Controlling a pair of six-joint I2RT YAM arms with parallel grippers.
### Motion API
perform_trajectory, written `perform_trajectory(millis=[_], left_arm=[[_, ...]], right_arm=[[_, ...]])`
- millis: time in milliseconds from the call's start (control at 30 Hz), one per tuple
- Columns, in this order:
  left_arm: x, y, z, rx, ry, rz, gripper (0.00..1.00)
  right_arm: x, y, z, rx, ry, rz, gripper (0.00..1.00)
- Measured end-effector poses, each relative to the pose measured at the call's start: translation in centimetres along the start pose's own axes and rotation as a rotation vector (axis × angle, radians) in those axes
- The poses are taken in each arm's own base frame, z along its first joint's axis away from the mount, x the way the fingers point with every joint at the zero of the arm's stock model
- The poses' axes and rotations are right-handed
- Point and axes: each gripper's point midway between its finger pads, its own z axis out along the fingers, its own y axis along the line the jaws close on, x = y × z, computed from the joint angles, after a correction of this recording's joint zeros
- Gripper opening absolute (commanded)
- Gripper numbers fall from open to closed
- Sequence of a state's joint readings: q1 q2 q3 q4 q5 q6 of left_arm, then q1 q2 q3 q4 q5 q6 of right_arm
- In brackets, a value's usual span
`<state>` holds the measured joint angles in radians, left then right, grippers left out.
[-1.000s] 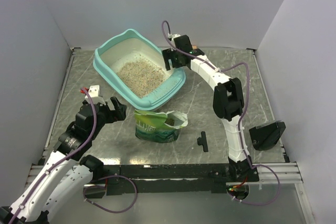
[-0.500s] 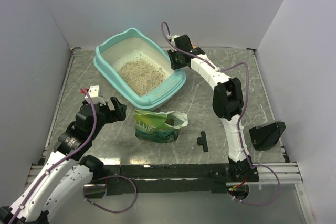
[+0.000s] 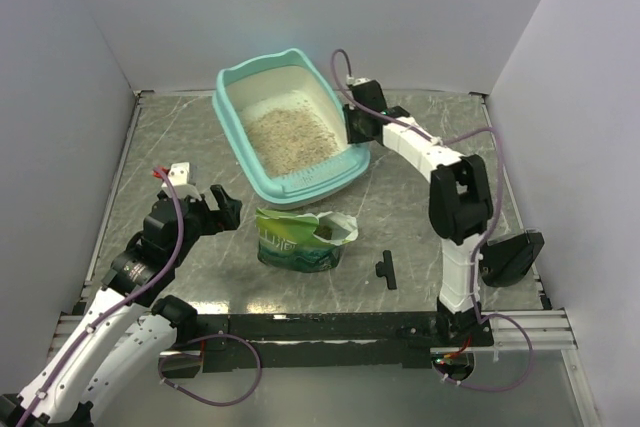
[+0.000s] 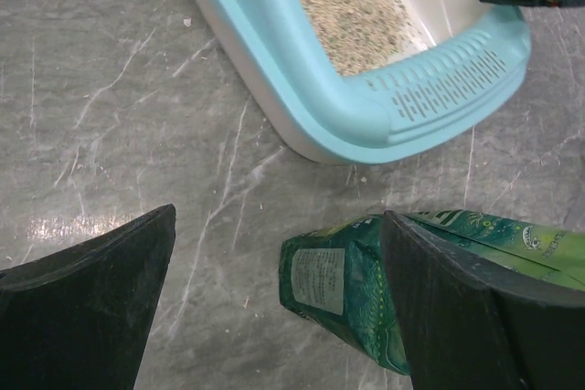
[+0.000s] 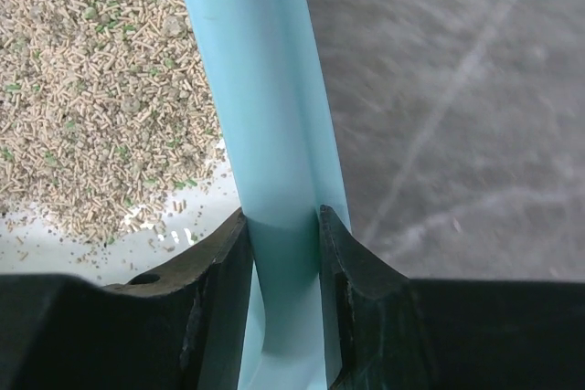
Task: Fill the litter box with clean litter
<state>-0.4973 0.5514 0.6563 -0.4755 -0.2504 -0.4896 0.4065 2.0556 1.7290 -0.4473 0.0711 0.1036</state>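
The litter box (image 3: 318,183) sits toward the back of the table (image 3: 400,209), a bit left of centre. It's turned at an angle, with the tall end by the far wall and the low slotted lip facing the arms. There's clean litter (image 3: 290,135) inside, a tan patch across the middle of the floor, with bare white plastic showing around it, mostly at the far end.

I'd call the job partly done, maybe mostly. There's litter in the box, but it looks thin and not levelled.

The right gripper (image 3: 357,127) has the right-hand rim pinched. From its own camera you can see 2 fingers (image 5: 224,258) clamped either side of the teal wall (image 5: 265,89), so it's narrowed down on the box itself. My guess is it's shifting the tray.

The left gripper (image 3: 215,202) is raised over the near-left of the table, spread wide with nothing in it.

Just in front of the box stands a green pouch (image 3: 300,237), top open. A small black T-shaped piece (image 3: 386,269) lies to the right of it, and a black lump (image 3: 510,255) sits at the far right edge.

Stuff I can't make out:
- how much is left in the pouch
- how deep the litter actually is
- what that black lump is
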Motion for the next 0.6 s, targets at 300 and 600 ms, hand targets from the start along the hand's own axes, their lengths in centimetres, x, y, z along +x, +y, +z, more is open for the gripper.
perform_trajectory(millis=[300,600], left_arm=[[-0.3,-0.1,-0.3,0.012,-0.016,-0.005,0.97],[-0.6,-0.4,-0.7,0.029,-0.028,-0.009,0.97]], right_arm=[[4.4,-9.0,-4.6,0.212,0.029,0.177,0.0],[8.9,-14.2,-8.8,0.38,0.041,0.32,0.34]])
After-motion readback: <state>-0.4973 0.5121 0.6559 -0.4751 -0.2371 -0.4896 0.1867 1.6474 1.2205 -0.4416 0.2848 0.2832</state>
